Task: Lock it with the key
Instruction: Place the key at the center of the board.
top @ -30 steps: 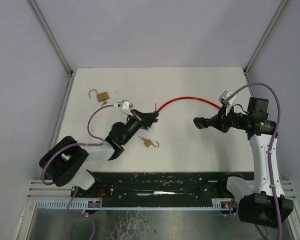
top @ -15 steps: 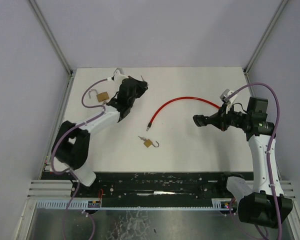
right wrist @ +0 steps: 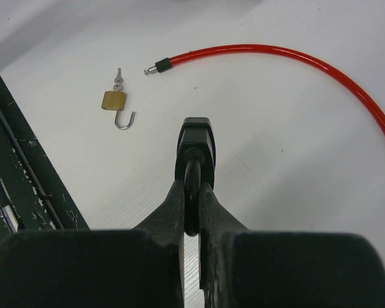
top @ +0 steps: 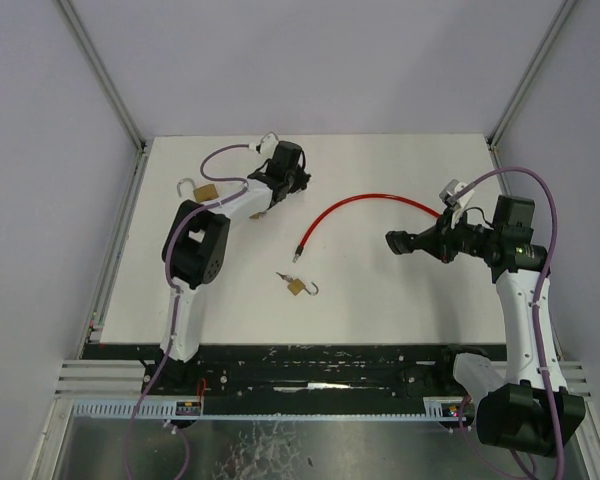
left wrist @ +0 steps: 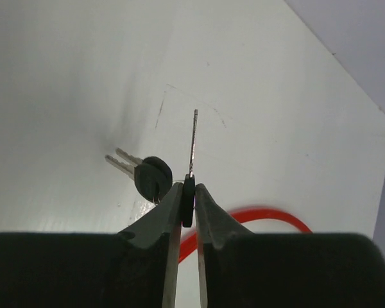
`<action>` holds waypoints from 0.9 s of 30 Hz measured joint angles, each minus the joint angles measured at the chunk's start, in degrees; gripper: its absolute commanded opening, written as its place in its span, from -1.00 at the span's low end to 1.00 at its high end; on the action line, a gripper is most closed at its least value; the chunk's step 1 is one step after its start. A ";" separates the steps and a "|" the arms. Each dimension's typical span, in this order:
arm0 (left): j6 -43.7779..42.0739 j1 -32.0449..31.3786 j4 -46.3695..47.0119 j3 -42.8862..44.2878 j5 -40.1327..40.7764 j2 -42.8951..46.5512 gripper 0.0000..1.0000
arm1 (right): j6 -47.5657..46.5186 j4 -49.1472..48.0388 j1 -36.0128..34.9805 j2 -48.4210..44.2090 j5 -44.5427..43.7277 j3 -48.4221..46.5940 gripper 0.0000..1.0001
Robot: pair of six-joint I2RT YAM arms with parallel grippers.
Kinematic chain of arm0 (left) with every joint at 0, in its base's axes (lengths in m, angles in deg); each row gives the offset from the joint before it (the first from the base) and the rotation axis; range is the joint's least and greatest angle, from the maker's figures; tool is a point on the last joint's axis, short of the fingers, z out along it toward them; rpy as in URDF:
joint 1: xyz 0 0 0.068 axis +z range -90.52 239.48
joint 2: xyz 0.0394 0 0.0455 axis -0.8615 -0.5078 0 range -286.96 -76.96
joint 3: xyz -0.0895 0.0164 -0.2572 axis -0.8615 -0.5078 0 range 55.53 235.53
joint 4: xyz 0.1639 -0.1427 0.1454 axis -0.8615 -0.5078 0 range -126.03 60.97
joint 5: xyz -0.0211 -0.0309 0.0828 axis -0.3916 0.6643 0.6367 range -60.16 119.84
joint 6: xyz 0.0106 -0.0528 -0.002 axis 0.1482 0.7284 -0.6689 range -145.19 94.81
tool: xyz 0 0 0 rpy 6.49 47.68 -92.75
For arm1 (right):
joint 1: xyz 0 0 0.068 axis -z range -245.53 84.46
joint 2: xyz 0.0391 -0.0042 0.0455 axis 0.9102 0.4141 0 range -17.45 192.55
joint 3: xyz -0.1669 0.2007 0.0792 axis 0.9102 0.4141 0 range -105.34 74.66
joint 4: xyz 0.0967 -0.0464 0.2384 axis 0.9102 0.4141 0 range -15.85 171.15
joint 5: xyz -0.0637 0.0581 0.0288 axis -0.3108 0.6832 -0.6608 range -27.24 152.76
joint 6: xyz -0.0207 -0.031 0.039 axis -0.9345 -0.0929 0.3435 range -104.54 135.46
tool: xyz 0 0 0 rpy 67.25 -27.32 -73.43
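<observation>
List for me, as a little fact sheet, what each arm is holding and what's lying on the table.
left fingers: shut on a key, blade pointing away, spare keys beside it
right fingers: shut on a black lock body
red cable: lying curved on the table, one end free
small padlock: brass, shackle open, near the middle
second padlock: brass, shackle open, far left
</observation>
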 measured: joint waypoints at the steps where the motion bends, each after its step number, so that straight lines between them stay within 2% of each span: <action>1: -0.15 0.15 -0.79 1.18 -0.17 -1.03 -0.65 | 0.00 -0.02 0.00 0.00 0.00 0.09 -0.95; 6: -0.52 0.24 -3.69 2.84 -0.48 -2.54 -0.19 | 0.00 -0.02 0.00 0.00 -0.02 0.26 -0.94; 11: -1.07 0.22 -3.21 1.64 -0.28 -1.68 -0.07 | -0.02 -0.02 0.00 0.00 0.00 0.39 -0.94; 15: -3.54 0.24 1.40 -5.90 -2.80 3.39 0.10 | -0.04 -0.02 0.00 0.00 0.07 0.50 -0.93; 19: -7.63 0.52 15.54 -17.55 -14.91 10.49 0.19 | -0.22 0.02 0.00 0.04 0.42 0.52 -0.93; 22: -8.66 0.55 32.44 -26.14 -27.80 14.60 0.22 | -0.68 0.04 0.00 0.17 1.27 0.52 -0.93; 26: -8.83 -0.57 61.13 -35.19 -42.69 17.11 0.55 | -1.11 0.07 0.00 0.59 1.73 0.52 -0.93; 27: -8.98 -1.09 63.12 -36.06 -43.58 17.55 0.61 | -1.16 0.07 0.00 0.72 1.73 0.52 -0.93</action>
